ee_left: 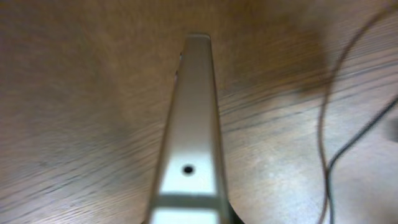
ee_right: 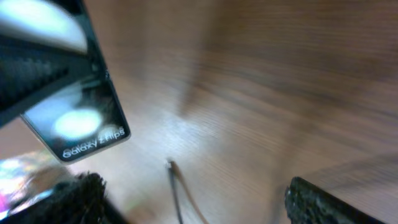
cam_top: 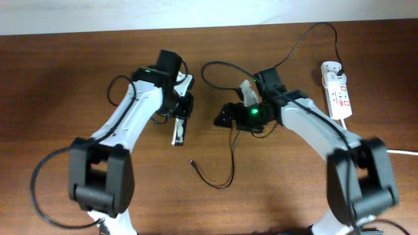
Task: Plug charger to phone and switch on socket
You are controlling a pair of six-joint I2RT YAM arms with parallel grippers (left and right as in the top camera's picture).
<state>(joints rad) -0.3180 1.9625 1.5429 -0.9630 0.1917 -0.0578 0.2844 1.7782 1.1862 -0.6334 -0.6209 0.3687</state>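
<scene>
My left gripper is shut on the phone and holds it on edge, low over the table. In the left wrist view only the phone's silvery edge shows, running up from the jaws. The right wrist view shows the phone's glossy screen with white text at upper left. My right gripper is open and empty; its dark fingers frame the table. The charger's thin black cable ends in a connector tip, also seen in the right wrist view. The socket lies at far right.
The charger cable loops from the socket's far end across the back of the table and under my right arm. A stretch of it shows in the left wrist view. The thick white cord leaves at the right edge.
</scene>
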